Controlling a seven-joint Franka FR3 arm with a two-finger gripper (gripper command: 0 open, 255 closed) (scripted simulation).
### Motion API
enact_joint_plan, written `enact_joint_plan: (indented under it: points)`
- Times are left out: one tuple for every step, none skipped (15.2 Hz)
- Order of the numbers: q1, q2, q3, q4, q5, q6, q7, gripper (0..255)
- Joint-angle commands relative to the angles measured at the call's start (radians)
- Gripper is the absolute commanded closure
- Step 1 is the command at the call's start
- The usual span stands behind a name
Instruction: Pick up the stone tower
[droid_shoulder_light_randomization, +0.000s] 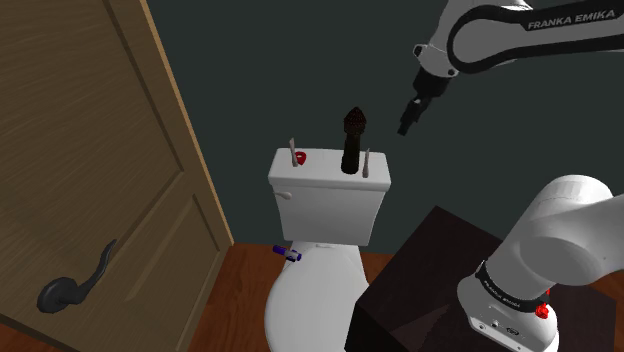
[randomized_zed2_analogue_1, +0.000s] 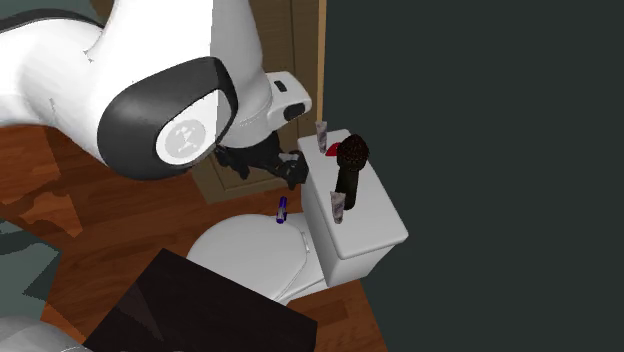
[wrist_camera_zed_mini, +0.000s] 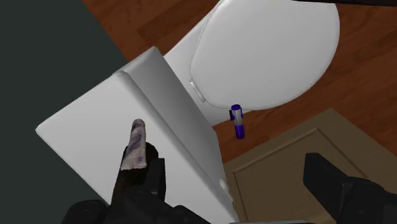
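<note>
The stone tower (droid_shoulder_light_randomization: 352, 140) is a dark, knobbly column standing upright on the white toilet tank lid (droid_shoulder_light_randomization: 325, 180), toward the shoulder view's right. From the second exterior view the tower (randomized_zed2_analogue_1: 350, 165) stands mid-lid. My gripper (droid_shoulder_light_randomization: 408, 115) hangs in the air above and to the right of the tower, clear of it. It (randomized_zed2_analogue_1: 290, 168) is open and holds nothing. In the wrist view the gripper (wrist_camera_zed_mini: 235, 184) looks down on the tank lid (wrist_camera_zed_mini: 95, 140). The right finger (wrist_camera_zed_mini: 331, 181) stands far from a dark mass beside a small tube (wrist_camera_zed_mini: 135, 145).
Two small tubes (droid_shoulder_light_randomization: 292, 152) (droid_shoulder_light_randomization: 366, 163) and a red item (droid_shoulder_light_randomization: 300, 158) share the lid with the tower. A purple item (droid_shoulder_light_randomization: 288, 252) lies by the toilet seat lid (droid_shoulder_light_randomization: 310, 300). A wooden door (droid_shoulder_light_randomization: 90, 170) with a dark handle (droid_shoulder_light_randomization: 70, 285) stands left, the dark stand (droid_shoulder_light_randomization: 430, 290) lower right.
</note>
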Motion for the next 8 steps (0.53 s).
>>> enact_joint_plan:
  points:
    - [0.014,0.048,-0.046,-0.005,0.016,0.110,-0.047,0]
    - [0.024,0.075,-0.072,-0.004,0.029,0.160,-0.074,0]
    - [0.037,0.103,-0.098,0.000,0.044,0.209,-0.103,0]
    - [0.052,0.132,-0.126,0.005,0.063,0.257,-0.134,0]
    - [0.071,0.163,-0.155,0.013,0.085,0.303,-0.167,0]
    - [0.093,0.194,-0.187,0.022,0.112,0.348,-0.203,0]
    - [0.118,0.225,-0.220,0.034,0.144,0.390,-0.243,0]
    - [0.148,0.258,-0.255,0.048,0.181,0.430,-0.286,0]
